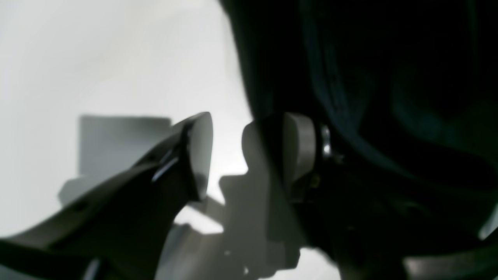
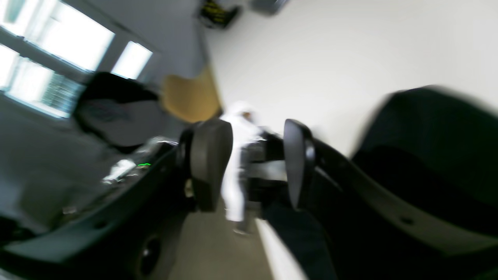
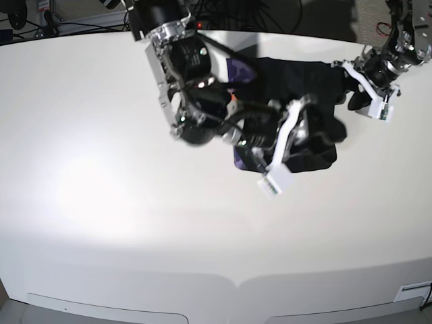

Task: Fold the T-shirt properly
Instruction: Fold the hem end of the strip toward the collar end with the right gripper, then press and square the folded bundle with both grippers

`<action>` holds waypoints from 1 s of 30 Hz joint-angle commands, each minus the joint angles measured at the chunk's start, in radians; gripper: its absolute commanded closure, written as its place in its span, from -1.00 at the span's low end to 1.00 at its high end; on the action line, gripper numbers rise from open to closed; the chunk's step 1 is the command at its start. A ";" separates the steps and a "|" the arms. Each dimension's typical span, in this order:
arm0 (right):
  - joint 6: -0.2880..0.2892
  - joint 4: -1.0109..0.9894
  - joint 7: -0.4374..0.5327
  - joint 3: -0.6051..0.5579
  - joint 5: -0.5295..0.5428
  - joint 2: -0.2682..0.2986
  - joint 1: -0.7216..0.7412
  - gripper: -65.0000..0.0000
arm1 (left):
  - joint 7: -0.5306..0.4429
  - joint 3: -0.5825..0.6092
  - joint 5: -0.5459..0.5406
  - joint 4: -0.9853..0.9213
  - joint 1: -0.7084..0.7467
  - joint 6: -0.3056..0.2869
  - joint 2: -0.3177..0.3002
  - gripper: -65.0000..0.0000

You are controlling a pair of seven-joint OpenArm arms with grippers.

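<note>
The black T-shirt (image 3: 317,101) lies bunched on the white table (image 3: 101,169) at the back right, with purple print showing at its left edge (image 3: 239,69). My right gripper (image 3: 289,145) hangs over the shirt's front part. In the right wrist view the gripper (image 2: 253,163) is open with nothing between the fingers, and black cloth (image 2: 428,136) lies to its right. My left gripper (image 3: 352,93) is at the shirt's right edge. In the left wrist view the gripper (image 1: 245,155) is open, with the black cloth (image 1: 369,77) beside and behind its right finger.
The right arm's bulky links (image 3: 185,74) reach over the table from the back. Cables and equipment (image 3: 67,13) lie beyond the table's far edge. The right wrist view is blurred and shows a room with windows (image 2: 58,42).
</note>
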 commanded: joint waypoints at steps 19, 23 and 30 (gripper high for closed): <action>0.014 0.021 -0.043 0.173 -0.279 0.082 0.104 1.00 | 0.217 -0.005 -0.405 0.338 0.082 0.163 -0.099 0.71; 0.013 -0.066 0.023 0.106 -0.425 0.081 0.108 1.00 | 0.173 -0.005 -0.319 0.337 0.149 0.159 -0.006 0.75; 0.013 -0.309 0.156 0.088 -0.592 0.080 0.154 1.00 | 0.051 -0.005 -0.068 0.329 0.185 0.160 0.140 0.75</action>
